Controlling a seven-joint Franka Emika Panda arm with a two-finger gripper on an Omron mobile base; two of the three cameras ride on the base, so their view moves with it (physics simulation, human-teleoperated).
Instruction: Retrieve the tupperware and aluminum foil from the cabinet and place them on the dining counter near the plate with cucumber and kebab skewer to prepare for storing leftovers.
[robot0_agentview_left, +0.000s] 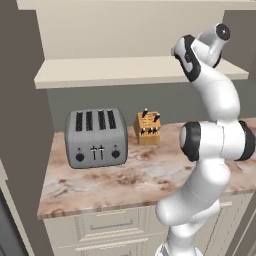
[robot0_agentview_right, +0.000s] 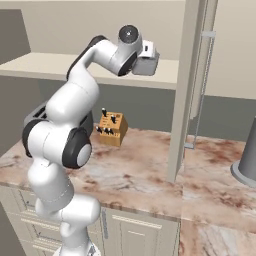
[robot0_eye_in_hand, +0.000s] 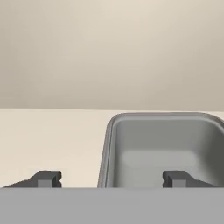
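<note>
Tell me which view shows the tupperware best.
Hand view: the grey open tupperware sits close ahead on the cabinet shelf, one fingertip over its inside, the other outside its left wall. In the left base view the arm blocks that spot on the shelf.

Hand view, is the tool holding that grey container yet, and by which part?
Nothing is held. The tool is open, its fingertips straddling the grey container's left wall on the cabinet shelf, without clamping it.
</note>
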